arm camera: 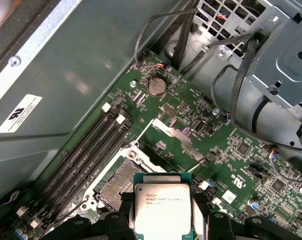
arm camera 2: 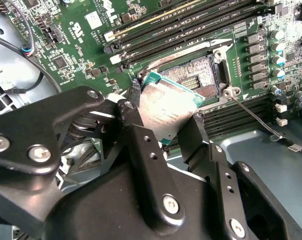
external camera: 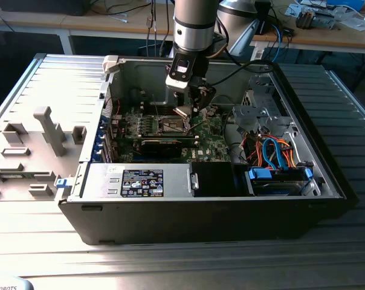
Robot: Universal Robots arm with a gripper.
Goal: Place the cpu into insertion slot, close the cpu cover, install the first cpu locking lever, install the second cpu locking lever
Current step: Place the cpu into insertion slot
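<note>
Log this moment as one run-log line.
gripper: shut on cpu | cpu: held over insertion slot, not seated | cpu cover: open

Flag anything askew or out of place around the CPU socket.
Nothing looks damaged. The cpu is not seated: the gripper holds it tilted above the insertion slot, whose contacts are bare. The cpu cover stands open at the slot's edge, which fits loading.

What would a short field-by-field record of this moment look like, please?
claw: shut on the cpu
cpu: gripped on two opposite edges, held above the insertion slot, not seated
insertion slot: uncovered, contacts exposed
cpu cover: raised, not closed
computer case: lying on its side, open
</note>
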